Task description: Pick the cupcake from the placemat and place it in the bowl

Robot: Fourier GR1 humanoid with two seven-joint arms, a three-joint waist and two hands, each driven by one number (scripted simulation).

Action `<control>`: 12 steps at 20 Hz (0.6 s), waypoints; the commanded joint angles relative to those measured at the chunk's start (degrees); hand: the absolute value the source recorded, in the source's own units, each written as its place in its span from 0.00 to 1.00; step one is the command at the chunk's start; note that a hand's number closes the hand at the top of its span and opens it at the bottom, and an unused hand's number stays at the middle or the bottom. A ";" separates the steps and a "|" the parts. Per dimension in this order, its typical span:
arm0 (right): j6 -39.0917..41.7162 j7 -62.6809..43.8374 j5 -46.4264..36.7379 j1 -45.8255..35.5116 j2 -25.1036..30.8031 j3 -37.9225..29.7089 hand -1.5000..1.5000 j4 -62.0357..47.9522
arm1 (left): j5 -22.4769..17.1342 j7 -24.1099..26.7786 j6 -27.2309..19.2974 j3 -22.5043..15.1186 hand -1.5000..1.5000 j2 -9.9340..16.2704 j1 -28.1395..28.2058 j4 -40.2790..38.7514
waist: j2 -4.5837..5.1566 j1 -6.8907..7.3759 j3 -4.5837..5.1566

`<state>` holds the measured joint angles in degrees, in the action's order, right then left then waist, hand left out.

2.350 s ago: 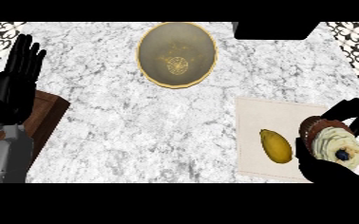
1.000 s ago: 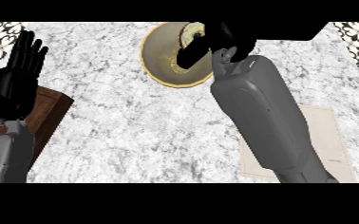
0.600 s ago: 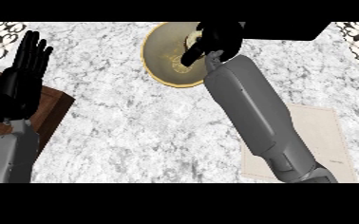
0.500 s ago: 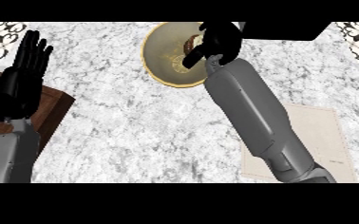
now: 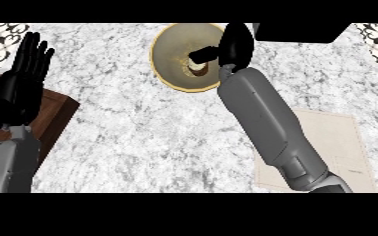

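The cupcake [image 5: 196,67], white-topped with a brown base, sits inside the tan bowl [image 5: 171,45] at the counter's far middle, toward the bowl's right side. My right hand [image 5: 238,44] hovers over the bowl's right rim with its fingers straightened and pointing away from me. Its thumb reaches left just above the cupcake and does not curl round it. My right forearm runs diagonally from the lower right and covers the left part of the beige placemat [image 5: 332,145]. My left hand [image 5: 26,80] rests open at the left edge, fingers up.
A brown wooden block [image 5: 57,114] lies at the left edge below my left hand. A black object [image 5: 299,32] stands at the far right of the counter. The marble top shows between the bowl and the placemat.
My right hand carried the cupcake from the placemat to the bowl. In the last half second its curled fingers straightened and the cupcake now shows in the bowl. My left hand stayed still.
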<state>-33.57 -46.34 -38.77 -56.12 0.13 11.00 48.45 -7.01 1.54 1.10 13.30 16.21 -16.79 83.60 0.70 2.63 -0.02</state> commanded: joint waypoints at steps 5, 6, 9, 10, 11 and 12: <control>-18.32 4.96 -3.52 3.50 1.23 -5.02 0.00 0.87 | -0.16 -0.97 -0.66 1.42 0.50 0.84 0.25 -0.22 | -0.48 -2.26 0.00; -18.49 0.37 -6.90 4.33 0.56 -3.58 0.00 3.91 | 0.00 0.40 -0.29 1.25 0.50 0.36 3.06 1.16 | -0.97 -2.79 0.04; -17.93 1.48 -5.13 11.23 3.30 -5.66 0.00 11.30 | 1.45 -0.45 -2.20 0.48 0.50 -0.52 4.04 3.07 | -1.21 -3.52 0.00; -17.22 0.58 -4.71 11.15 3.83 -6.49 0.00 14.73 | 0.76 -0.60 -1.54 1.88 0.50 1.03 3.10 1.97 | -1.27 -3.83 0.01; -15.64 0.20 -4.97 12.74 4.81 -6.64 0.00 17.08 | 1.55 -1.07 -2.58 0.26 0.50 -0.71 2.01 1.71 | -1.15 -3.85 0.02; -15.80 2.68 -3.62 19.43 5.02 -5.45 0.00 22.28 | 1.00 -3.61 -3.01 0.71 0.50 -0.31 2.89 4.22 | -1.44 -4.32 -0.03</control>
<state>-47.50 -43.55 -43.21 -45.42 3.56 5.68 60.81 -6.06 0.36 -0.82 14.02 16.09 -14.40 85.64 -0.38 -0.74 0.00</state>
